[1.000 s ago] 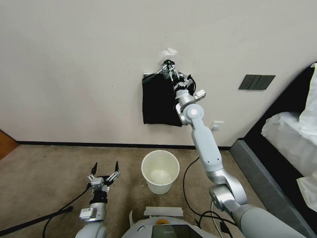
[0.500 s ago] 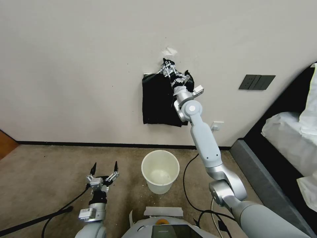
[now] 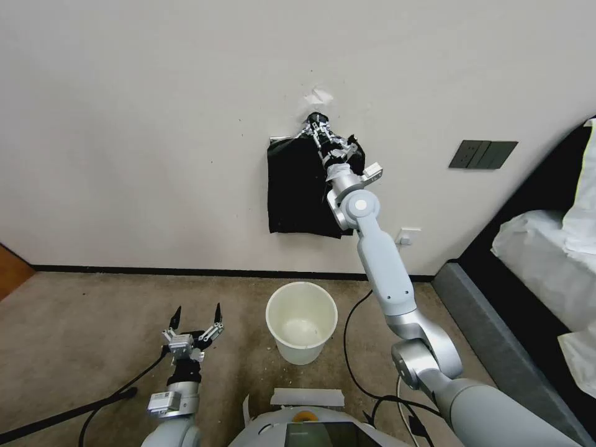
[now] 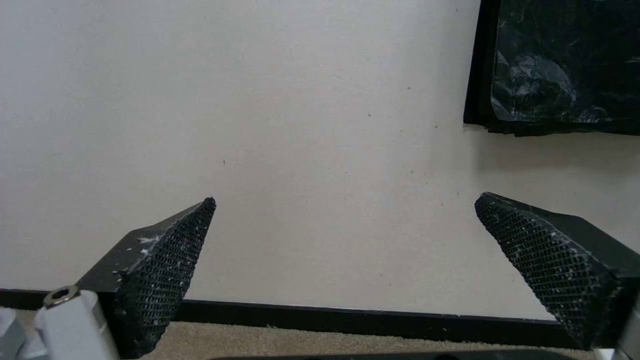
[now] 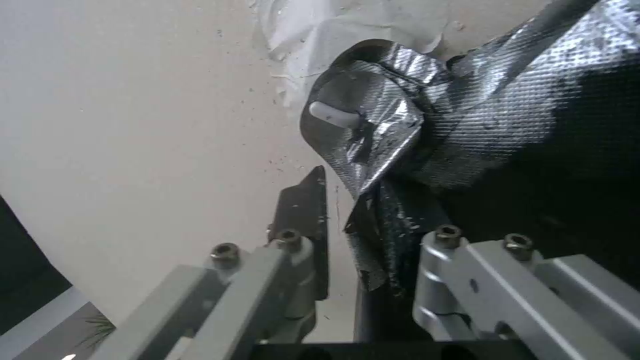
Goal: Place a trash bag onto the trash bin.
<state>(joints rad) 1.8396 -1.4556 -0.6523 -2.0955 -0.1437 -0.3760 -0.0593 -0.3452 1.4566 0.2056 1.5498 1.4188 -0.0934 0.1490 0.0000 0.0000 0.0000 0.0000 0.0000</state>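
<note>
Against the far wall [image 3: 155, 124] the right gripper [image 3: 320, 131] pinches the trash bag [image 5: 400, 150] at the stack's [image 3: 298, 192] top. Best peel it off gently, one sheet only. Left gripper [image 3: 197, 316] waits spread wide, low left of the trash bin [image 3: 302, 323].

Glossy crinkled black plastic trash bag [image 5: 427, 135], smooth cream plastic trash bin [image 3: 302, 323], matt wall [image 3: 155, 124]

We see a brown carpeted floor [image 3: 81, 323] meeting a pale wall. On it stands the cream trash bin [image 3: 302, 323], upright; black cables [image 3: 351, 347] trail beside it, with what may be scattered white crumbs.
</note>
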